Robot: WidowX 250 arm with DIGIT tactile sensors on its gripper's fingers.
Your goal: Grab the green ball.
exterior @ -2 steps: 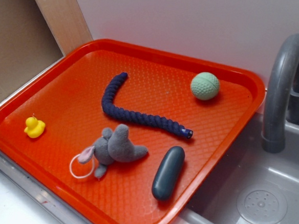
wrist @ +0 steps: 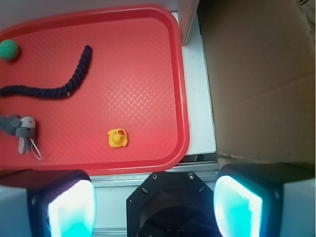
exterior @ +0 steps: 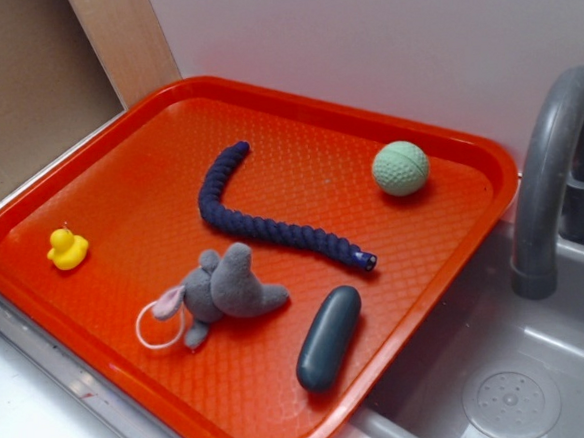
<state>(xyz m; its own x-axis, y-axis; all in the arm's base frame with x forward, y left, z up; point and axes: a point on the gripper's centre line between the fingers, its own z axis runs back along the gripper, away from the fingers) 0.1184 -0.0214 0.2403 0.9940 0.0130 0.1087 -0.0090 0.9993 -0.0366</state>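
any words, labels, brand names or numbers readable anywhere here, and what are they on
None. No readable text in either view.
The green ball shows only dimples and a seam.
The orange tray, yellow duck, blue rope, grey mouse toy, dark capsule and faucet carry no print.

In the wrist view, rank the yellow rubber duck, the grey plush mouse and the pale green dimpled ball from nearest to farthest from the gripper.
1. Yellow rubber duck: nearest the gripper, by the tray's near rim.
2. Grey plush mouse: further left, at the picture's edge.
3. Pale green dimpled ball: farthest, in the tray's far left corner.
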